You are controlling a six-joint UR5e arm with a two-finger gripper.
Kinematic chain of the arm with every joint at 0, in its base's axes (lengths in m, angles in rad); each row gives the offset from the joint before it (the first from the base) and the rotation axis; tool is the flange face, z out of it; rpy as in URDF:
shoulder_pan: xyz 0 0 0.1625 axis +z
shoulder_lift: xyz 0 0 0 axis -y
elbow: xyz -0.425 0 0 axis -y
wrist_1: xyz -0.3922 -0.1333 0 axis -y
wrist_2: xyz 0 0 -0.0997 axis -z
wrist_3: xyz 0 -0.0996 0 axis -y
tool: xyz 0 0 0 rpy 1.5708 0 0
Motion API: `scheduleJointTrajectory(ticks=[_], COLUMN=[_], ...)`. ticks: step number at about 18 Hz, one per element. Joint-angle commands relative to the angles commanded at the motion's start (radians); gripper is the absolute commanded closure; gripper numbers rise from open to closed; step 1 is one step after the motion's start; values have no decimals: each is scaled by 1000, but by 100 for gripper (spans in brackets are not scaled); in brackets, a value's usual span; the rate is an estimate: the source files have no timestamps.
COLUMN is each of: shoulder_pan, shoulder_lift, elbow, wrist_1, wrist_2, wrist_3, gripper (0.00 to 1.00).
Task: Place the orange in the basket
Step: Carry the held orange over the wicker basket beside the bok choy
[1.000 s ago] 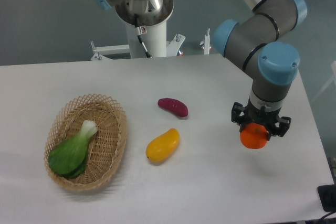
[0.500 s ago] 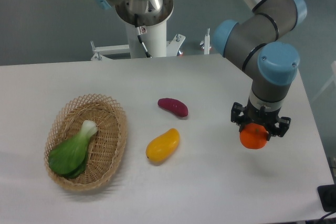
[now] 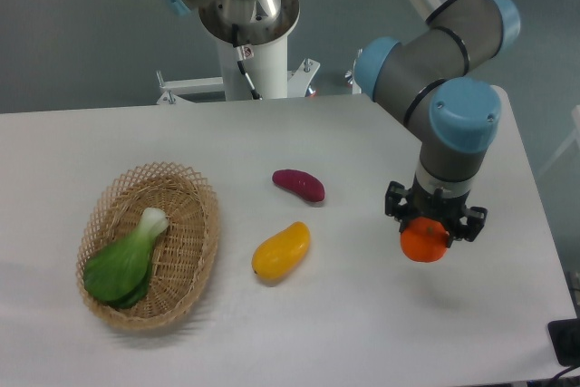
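The orange (image 3: 423,243) is a small round bright-orange fruit held in my gripper (image 3: 427,228), which is shut on it from above, at the right side of the table and well above its surface. The basket (image 3: 200,215) is an oval tan wicker basket at the left of the table, far from the gripper. A green leafy vegetable (image 3: 124,262) lies inside the basket.
A yellow-orange mango-like fruit (image 3: 281,251) lies between the basket and the gripper. A dark red-purple sweet potato (image 3: 299,184) lies just behind it. The arm's base (image 3: 249,15) stands at the table's far edge. The table's right edge is close to the gripper.
My gripper has moved a little to the left with the orange in it. The fruits and the basket have not moved.
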Motion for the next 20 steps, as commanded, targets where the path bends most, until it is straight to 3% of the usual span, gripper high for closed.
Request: scheduleJointTrajectory(ticks=[6, 10, 11, 15, 20], shoulder_pan=[-98, -182, -207, -337, -460], shoulder_lift=[6, 38, 41, 72, 66], elbow=[-20, -80, -92, -198, -206], wrist_1=[0, 9, 18, 159, 175], wrist_2=[5, -1, -1, 3, 3], wrist_3=[-52, -106, -117, -124, -187], gripper=[24, 24, 24, 24, 24])
